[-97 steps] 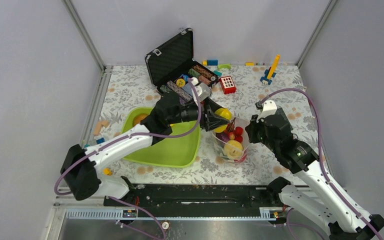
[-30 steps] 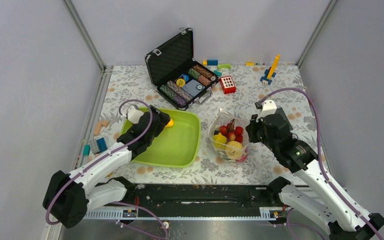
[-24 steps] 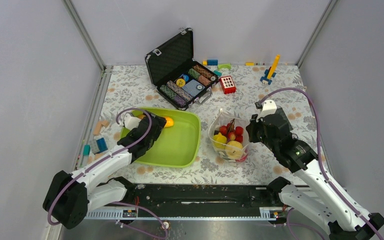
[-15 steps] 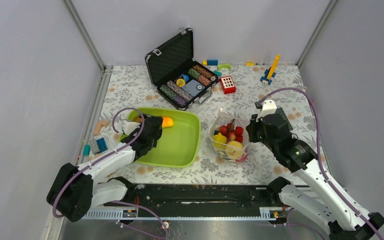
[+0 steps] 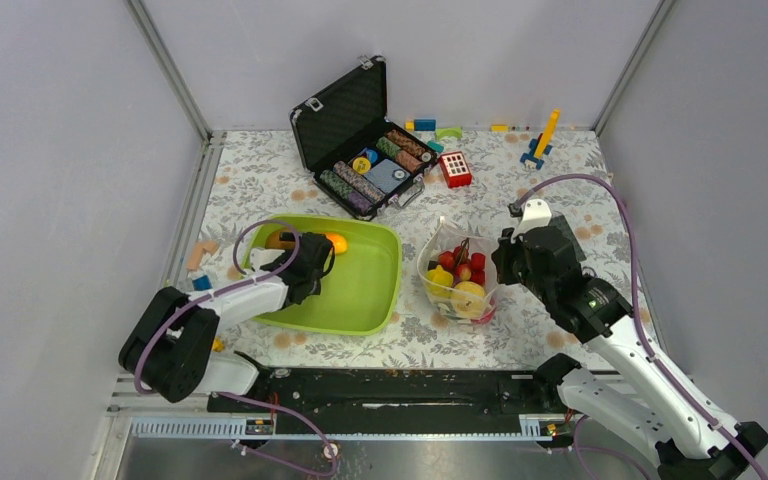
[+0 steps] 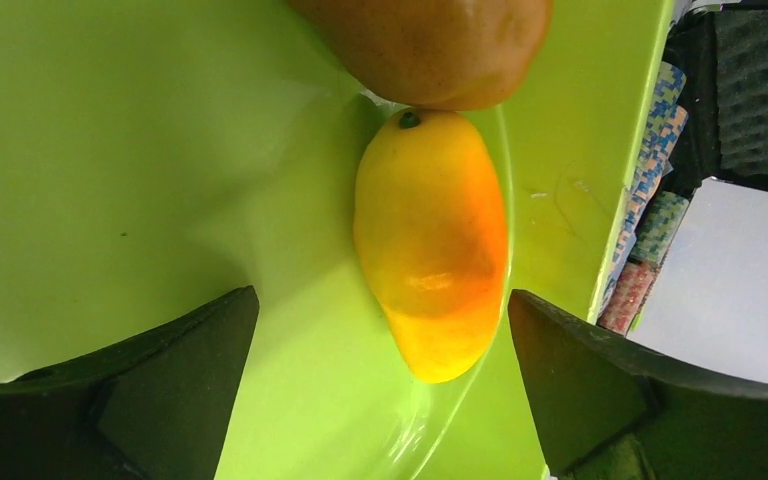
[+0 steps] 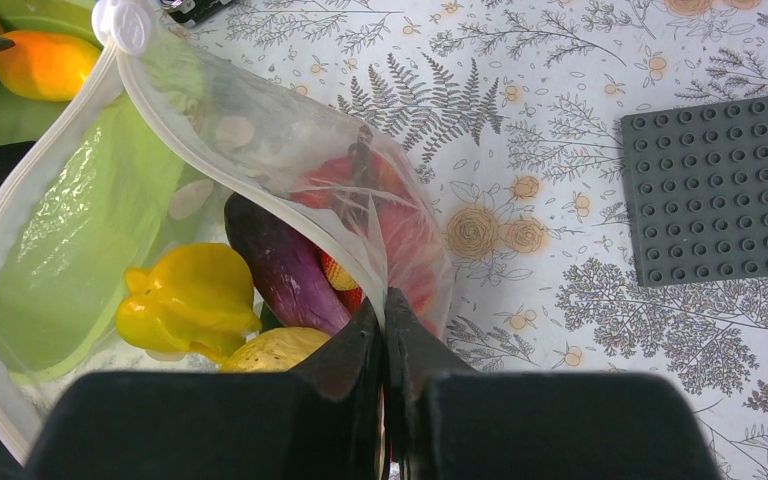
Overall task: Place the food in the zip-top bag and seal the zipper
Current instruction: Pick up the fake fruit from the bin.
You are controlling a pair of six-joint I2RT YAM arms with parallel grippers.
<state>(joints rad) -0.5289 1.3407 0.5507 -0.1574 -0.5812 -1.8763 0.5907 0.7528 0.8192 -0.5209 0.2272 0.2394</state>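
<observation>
Left claw (image 6: 380, 400) hangs low inside the green tray (image 6: 110, 150), fingers (image 6: 160, 400) spread, with one orange-yellow fruit (image 6: 430, 245) lying between them along the far rim; one brown fruit (image 6: 425, 45) touches its left end. I see bare tray floor rightward. Right claw (image 7: 385, 400) is clamped on the right rim of the zip-top bag (image 7: 260, 120), beside the tray: one eggplant (image 7: 285, 265) and two yellow fruits (image 7: 185, 300) inside.

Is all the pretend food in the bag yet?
Not quite. Done: the eggplant and a yellow fruit sit inside the zip-top bag. In hand: the right hand pinches the bag's edge; the left hand is open around the mango in the green tray. Left: that mango, the brown fruit beside it, then sealing the zipper.
</observation>
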